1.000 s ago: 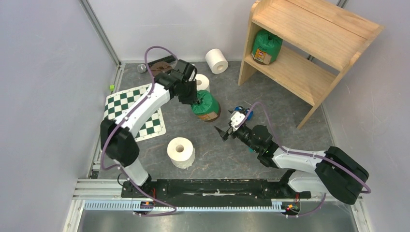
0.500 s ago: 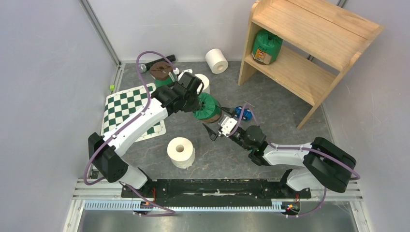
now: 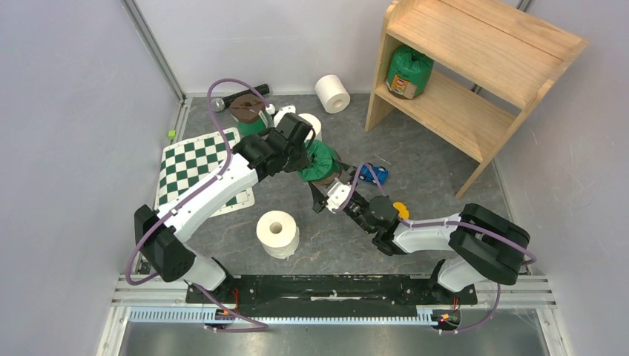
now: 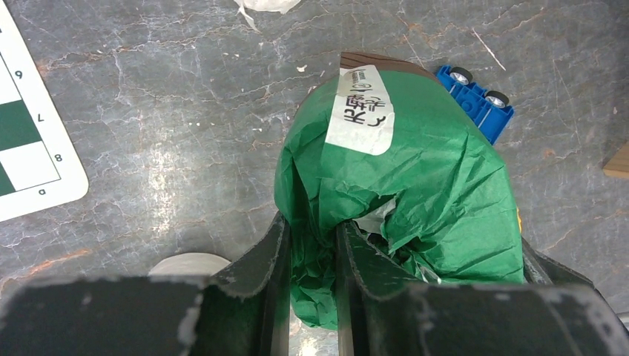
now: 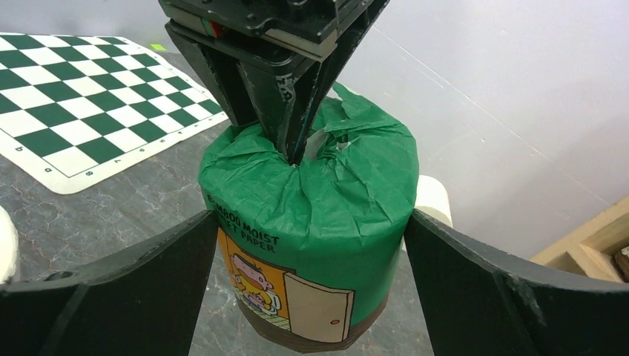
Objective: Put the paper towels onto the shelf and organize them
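My left gripper (image 3: pixel 306 159) is shut on the gathered top of a green-wrapped paper towel roll (image 3: pixel 321 163) and holds it off the floor. In the left wrist view the fingers (image 4: pixel 276 252) pinch the green wrap (image 4: pixel 400 170). My right gripper (image 3: pixel 325 195) is open, with one jaw on each side of the same roll (image 5: pixel 311 215), not touching it. The wooden shelf (image 3: pixel 482 44) stands at the back right with one green roll (image 3: pixel 409 71) on its lower tier. White rolls lie on the floor at the back (image 3: pixel 331 93), behind the left gripper (image 3: pixel 313 122) and near the front (image 3: pixel 277 233). Another green roll (image 3: pixel 254 126) is partly hidden.
A green-white checkerboard mat (image 3: pixel 194 167) lies at the left. A blue toy car (image 3: pixel 376 175) sits just right of the held roll. A black microphone (image 3: pixel 239 96) and a green roll with its brown end up lie at the back left. An orange object (image 3: pixel 401 210) sits by the right arm.
My left gripper has lifted the green roll higher off the floor. My right gripper has moved left to it, and its open jaws now flank the roll.
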Robot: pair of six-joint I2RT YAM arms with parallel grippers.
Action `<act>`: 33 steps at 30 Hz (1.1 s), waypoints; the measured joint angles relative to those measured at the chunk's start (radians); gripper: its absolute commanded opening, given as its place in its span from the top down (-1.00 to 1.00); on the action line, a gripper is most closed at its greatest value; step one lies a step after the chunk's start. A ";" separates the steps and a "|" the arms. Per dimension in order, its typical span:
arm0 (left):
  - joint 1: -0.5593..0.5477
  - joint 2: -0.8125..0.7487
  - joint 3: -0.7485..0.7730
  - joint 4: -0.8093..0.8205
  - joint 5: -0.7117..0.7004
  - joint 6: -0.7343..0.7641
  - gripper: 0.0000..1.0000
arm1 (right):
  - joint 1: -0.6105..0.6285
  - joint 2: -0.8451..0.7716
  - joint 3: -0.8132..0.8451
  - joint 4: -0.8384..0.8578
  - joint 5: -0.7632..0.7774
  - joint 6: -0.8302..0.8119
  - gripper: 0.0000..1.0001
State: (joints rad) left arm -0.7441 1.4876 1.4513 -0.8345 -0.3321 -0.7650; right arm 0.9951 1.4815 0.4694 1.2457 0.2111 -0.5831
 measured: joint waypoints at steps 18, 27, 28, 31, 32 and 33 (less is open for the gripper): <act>-0.019 -0.029 0.000 -0.018 -0.011 -0.001 0.96 | -0.004 0.019 0.030 -0.021 -0.071 -0.055 -0.96; -0.032 -0.055 0.000 -0.014 -0.039 -0.001 0.95 | 0.003 0.051 0.045 0.039 -0.033 -0.049 -0.54; -0.032 -0.056 0.000 -0.014 -0.040 -0.001 0.94 | 0.003 0.051 0.045 0.040 -0.033 -0.048 -0.45; -0.035 -0.062 -0.002 -0.016 -0.045 0.000 0.86 | 0.003 0.048 0.045 0.041 -0.038 -0.045 -0.14; -0.035 -0.065 -0.002 -0.016 -0.047 0.000 0.81 | 0.003 0.045 0.044 0.040 -0.040 -0.044 -0.07; -0.037 -0.068 -0.002 -0.016 -0.048 0.000 0.73 | 0.003 0.040 0.044 0.038 -0.042 -0.043 0.01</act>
State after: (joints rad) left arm -0.7811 1.4197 1.4494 -0.8501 -0.3805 -0.7654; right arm 0.9977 1.5211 0.5137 1.2835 0.1692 -0.6258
